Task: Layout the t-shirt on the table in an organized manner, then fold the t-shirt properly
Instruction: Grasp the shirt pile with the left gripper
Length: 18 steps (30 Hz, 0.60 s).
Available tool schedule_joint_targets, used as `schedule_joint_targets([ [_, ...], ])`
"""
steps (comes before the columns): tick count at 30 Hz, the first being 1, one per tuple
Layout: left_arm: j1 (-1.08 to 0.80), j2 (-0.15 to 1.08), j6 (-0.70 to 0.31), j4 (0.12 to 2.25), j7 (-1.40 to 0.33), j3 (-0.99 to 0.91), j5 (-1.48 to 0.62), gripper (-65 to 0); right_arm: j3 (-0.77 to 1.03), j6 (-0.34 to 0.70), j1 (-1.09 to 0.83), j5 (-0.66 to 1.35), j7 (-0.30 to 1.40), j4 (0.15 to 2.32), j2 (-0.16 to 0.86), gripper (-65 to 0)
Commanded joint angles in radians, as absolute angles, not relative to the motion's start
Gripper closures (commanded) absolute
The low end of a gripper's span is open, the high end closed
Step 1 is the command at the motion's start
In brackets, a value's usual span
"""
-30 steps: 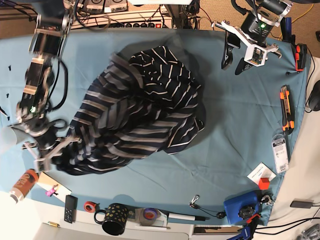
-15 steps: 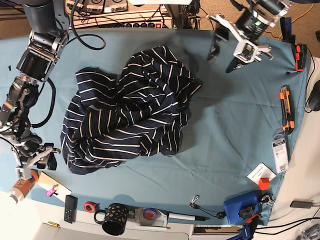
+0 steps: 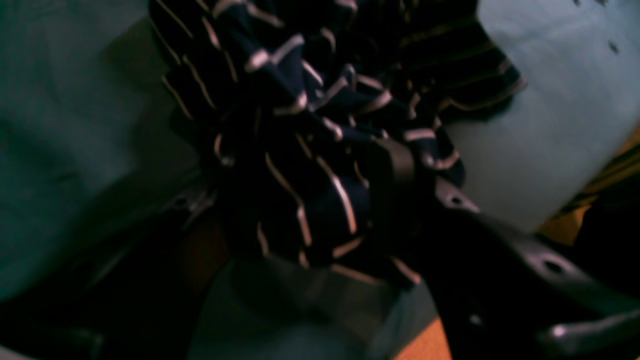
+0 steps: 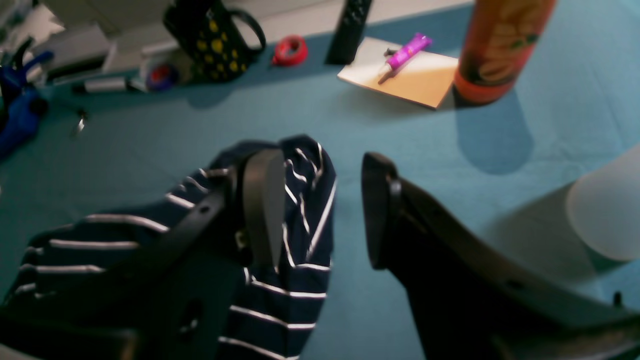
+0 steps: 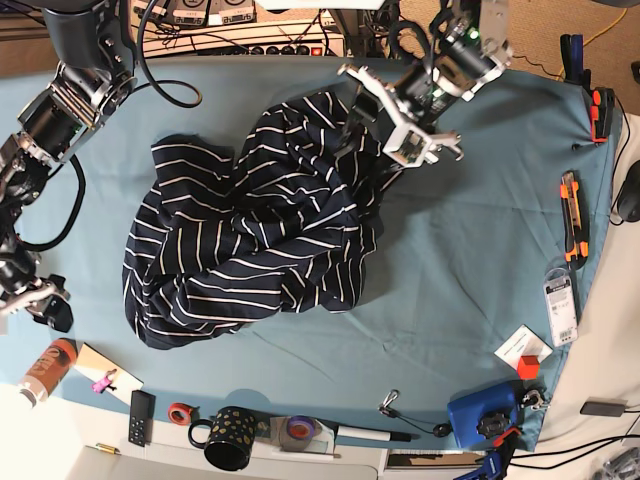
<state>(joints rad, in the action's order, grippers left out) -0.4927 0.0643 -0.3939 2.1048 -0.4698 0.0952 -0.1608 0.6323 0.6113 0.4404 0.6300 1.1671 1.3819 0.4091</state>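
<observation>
The navy white-striped t-shirt (image 5: 260, 225) lies crumpled in a heap in the middle of the teal table (image 5: 470, 260). My left gripper (image 5: 378, 148) hangs over the heap's upper right part. In the left wrist view its jaws stand wide, open, with bunched shirt fabric (image 3: 310, 125) below them and both fingers clear of the cloth. My right gripper (image 5: 40, 300) is at the table's far left, clear of the shirt. In the right wrist view the right gripper (image 4: 320, 210) is open and empty, with a shirt edge (image 4: 295, 240) lying below its left finger.
An orange can (image 5: 48, 368), a notepad with a pink pen (image 5: 100, 378), a remote (image 5: 141, 417), a red tape roll (image 5: 180, 412) and a black dotted mug (image 5: 228, 438) line the front left edge. An orange knife (image 5: 571, 215) and a blue device (image 5: 485, 415) sit on the right.
The right gripper let go of the shirt's lower left part and drew back to the left. The shirt settled into a heap. The left arm swung from the back right corner over the shirt.
</observation>
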Motion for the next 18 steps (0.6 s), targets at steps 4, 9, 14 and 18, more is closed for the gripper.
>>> schedule_joint_targets([
  [4, -0.443, 0.061, -0.33, 2.085, -0.448, 0.149, -0.171, -33.7, 0.651, 0.616, 0.43, 0.656, 1.146, 1.4, 0.459, -25.6],
  [9, -0.383, 0.061, -0.266, 2.024, -0.448, 0.183, -0.171, -33.3, 0.65, 0.615, 0.385, 0.656, 1.176, 1.4, 0.48, -25.6],
  [14, -0.314, 0.061, -0.27, 1.94, -0.448, 0.184, -0.172, -32.6, 0.65, 0.615, 0.33, 0.658, 1.184, 1.4, 0.48, -25.6],
  [18, -0.272, 0.061, -0.27, 1.929, -0.447, 0.184, -0.172, -21.5, 0.65, 0.615, 0.295, 0.658, 1.185, 1.4, 0.479, -25.6],
])
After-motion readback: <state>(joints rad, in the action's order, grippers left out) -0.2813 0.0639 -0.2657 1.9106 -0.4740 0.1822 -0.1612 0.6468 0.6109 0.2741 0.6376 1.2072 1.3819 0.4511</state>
